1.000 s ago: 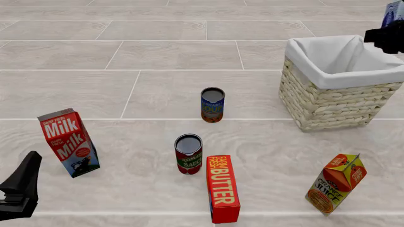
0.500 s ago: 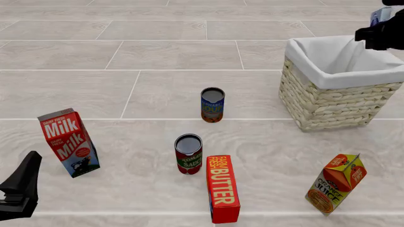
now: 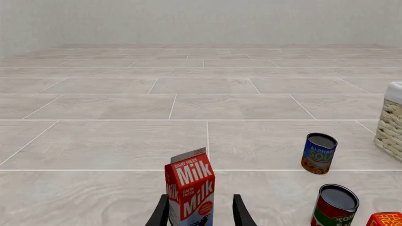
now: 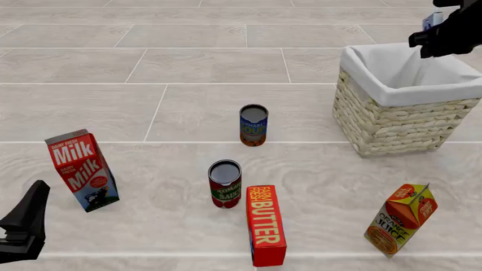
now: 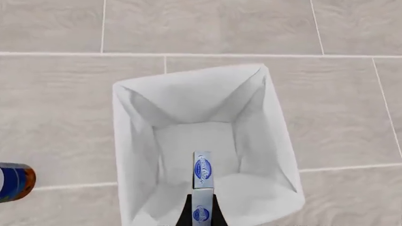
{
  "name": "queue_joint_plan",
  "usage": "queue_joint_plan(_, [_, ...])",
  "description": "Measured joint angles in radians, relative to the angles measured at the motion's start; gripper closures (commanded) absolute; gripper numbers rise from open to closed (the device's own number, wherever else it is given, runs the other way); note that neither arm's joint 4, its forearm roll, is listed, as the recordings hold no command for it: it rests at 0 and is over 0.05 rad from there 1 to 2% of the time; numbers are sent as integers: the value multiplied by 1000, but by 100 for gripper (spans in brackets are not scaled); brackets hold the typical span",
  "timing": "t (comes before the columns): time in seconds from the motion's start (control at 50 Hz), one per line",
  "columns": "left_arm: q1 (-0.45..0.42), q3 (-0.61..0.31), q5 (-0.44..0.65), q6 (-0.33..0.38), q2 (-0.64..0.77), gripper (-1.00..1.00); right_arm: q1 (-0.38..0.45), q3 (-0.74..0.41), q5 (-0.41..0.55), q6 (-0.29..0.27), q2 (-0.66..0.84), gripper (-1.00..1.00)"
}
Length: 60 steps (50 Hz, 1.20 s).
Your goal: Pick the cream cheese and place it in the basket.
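The right gripper hangs high over the far right corner of the table, clamped on the cream cheese, and what matters now is how that box sits against the mouth of the basket underneath. From the right wrist view I look straight down the fingers: the little pale blue-and-white box is held edge-on, its long axis running out ahead of the jaws, and it hangs over the white cloth lining near the middle of the opening, a little toward the near wall rather than dead centre. In the front view only a sliver of the box shows above the dark gripper, which sits over the basket's far right rim, so I'd trust the wrist picture more for alignment. I judge the box is well enough inside the rim's outline that letting go, perhaps after a short drop in height, should land it on the lining; a tilt on release could tip it against a cloth wall. The left gripper rests at the near left edge with its fingers spread, the milk carton just ahead of it, far from the work.
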Motion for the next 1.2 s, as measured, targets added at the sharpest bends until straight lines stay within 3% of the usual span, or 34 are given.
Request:
queue_joint_plan(0.44, [0,0,0,0,0,-100,-25,-125,144,-93,89,100])
queue_joint_plan(0.78, [0,0,0,0,0,-100,-94,-309,300,-227,211,100])
queue_joint_plan(1.2, [0,0,0,0,0,-100,-59,-444,381,-252,306,100])
